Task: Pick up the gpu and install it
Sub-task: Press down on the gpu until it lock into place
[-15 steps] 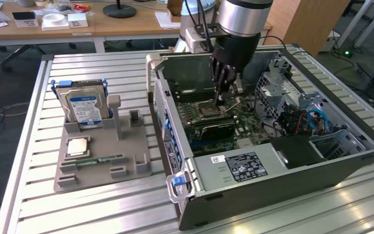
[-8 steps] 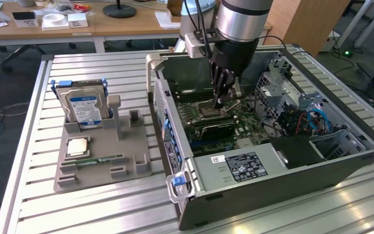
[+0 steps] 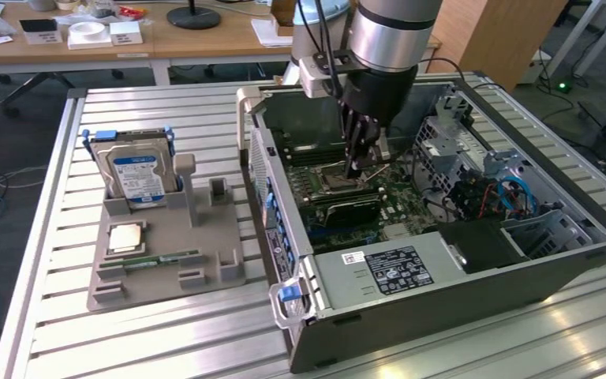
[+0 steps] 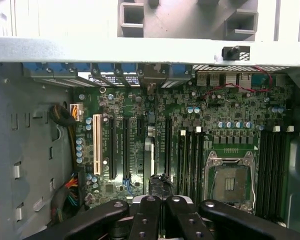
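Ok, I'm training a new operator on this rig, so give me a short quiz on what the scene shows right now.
1. True or false: the tool hangs over the grey holder outside the computer case.
2. What stands upright in the grey holder?
3. The tool's jaws are: A wide open, B shut, C out of sight.
Key: 1 false, it is inside the open case, above the motherboard. 2 the hard drive. 3 B.

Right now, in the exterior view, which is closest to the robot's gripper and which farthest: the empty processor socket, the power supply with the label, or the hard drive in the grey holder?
From the gripper:
1. Processor socket, on the board just beside the fingertips.
2. Power supply, at the case's near end.
3. Hard drive, outside the case in the grey holder, toward the exterior view's left.
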Action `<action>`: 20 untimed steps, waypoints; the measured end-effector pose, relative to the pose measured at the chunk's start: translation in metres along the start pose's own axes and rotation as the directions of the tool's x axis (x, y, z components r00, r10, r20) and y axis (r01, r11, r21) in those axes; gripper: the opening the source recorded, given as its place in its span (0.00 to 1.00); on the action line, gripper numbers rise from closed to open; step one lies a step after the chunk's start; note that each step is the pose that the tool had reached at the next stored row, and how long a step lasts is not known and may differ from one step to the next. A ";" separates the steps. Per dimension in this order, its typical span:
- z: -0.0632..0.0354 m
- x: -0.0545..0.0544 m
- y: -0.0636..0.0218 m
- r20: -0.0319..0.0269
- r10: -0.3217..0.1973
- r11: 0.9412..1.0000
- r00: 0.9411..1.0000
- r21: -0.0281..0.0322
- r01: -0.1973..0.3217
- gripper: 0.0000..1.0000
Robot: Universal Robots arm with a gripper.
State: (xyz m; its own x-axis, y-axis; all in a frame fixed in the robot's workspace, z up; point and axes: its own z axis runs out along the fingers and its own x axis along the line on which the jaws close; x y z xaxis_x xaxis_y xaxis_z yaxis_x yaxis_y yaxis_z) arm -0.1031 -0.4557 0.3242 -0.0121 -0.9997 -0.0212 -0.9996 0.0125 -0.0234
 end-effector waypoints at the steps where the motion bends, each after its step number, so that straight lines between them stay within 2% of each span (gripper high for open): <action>1: 0.0000 0.000 0.0000 0.000 0.000 1.000 1.000 0.000 0.000 0.11; 20: 0.0057 0.000 0.0001 0.000 0.000 1.000 1.000 0.000 0.000 0.11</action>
State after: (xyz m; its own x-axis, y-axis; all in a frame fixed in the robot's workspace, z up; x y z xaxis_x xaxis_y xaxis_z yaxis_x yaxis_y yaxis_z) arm -0.1031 -0.4557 0.3185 -0.0121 -0.9997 -0.0216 -0.9996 0.0126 -0.0236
